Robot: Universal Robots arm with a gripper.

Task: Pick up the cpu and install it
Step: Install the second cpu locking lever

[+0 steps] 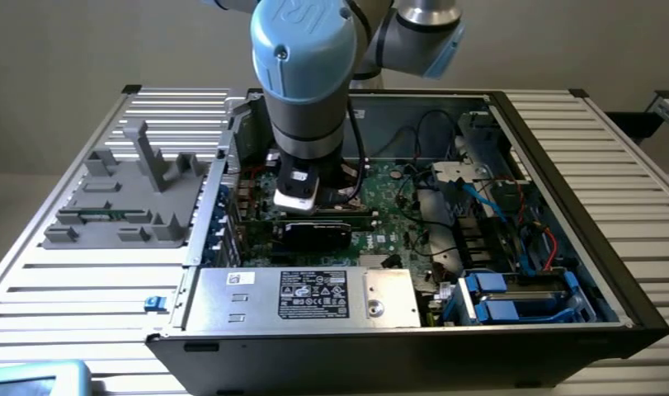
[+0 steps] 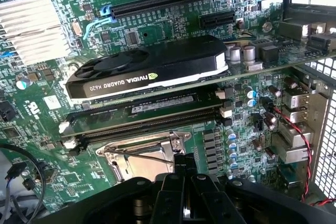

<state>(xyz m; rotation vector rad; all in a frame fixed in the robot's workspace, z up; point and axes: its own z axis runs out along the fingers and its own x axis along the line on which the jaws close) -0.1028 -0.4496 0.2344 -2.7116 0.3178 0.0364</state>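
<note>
claw [image 2: 180, 174] is pinched fully closed right over the cpu socket [image 2: 142, 156], beside the black graphics card [image 2: 152, 69]; it's not gripping anything.

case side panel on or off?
Off. The computer case lies open-side up, with the motherboard and graphics card exposed to both views.

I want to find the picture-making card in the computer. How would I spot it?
Look inside the open computer case at the green motherboard. Lying across its middle is the black graphics card, just past the metal-framed socket near the gripper. Its round fan and white-and-yellow lettering set it apart from the thin memory stick alongside it.
</note>
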